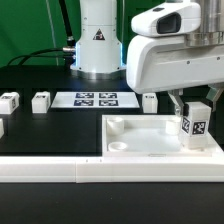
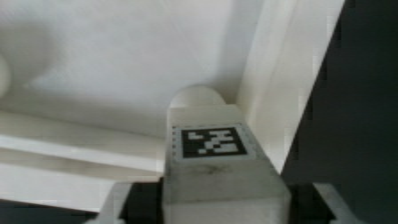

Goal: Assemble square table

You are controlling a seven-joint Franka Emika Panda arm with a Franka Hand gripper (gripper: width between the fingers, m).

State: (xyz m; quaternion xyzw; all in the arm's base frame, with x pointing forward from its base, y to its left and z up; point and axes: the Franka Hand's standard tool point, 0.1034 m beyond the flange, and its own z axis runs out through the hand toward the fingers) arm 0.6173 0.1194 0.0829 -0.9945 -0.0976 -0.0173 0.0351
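Pincer (image 1: 193, 117) clenched on tagged leg (image 1: 194, 128), leg upright at square table (image 1: 140, 141) corner, exterior view's right

Wrist cam: fingers (image 2: 139, 206) clamp a white leg (image 2: 210, 165) from both sides, one tag (image 2: 214, 140) facing the camera. The leg's rounded tip sits over the square table (image 2: 107, 55) interior, just beside the raised rim (image 2: 267, 60). Contact unclear. Black desk (image 2: 368, 110) lies beyond the rim.

No words or numbers can be read. A warning triangle (image 1: 100, 36) marks the robot base (image 1: 97, 58). Two black-white tags stand on the leg (image 1: 195, 122), and four more on the marker board (image 1: 96, 99).
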